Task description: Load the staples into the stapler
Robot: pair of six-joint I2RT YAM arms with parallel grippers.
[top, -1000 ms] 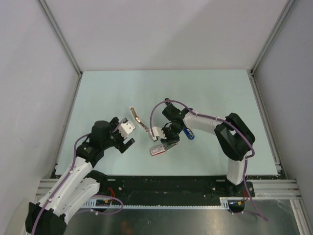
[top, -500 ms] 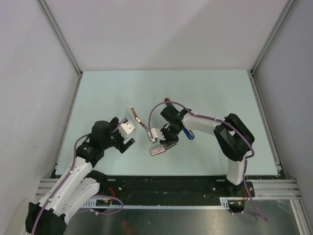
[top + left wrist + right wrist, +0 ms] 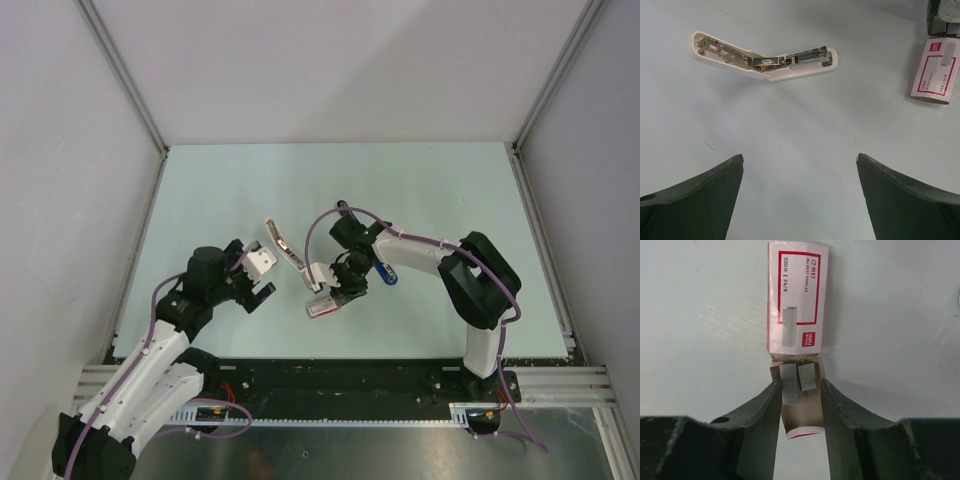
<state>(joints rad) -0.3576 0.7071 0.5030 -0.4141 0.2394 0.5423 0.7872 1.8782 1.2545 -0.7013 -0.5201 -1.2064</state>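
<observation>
Staples [image 3: 788,385] sit in the slid-out tray [image 3: 802,415] between the jaws of the right hand [image 3: 799,382]. They're narrow, can't tell if gripping. It'd best pinch one strip squarely. Left hand [image 3: 799,159] gapes wide at 9 o'clock.

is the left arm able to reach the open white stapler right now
Probably yes: its fingers stand wide open and empty, and the stapler lies just ahead on the table, nothing between.
</observation>
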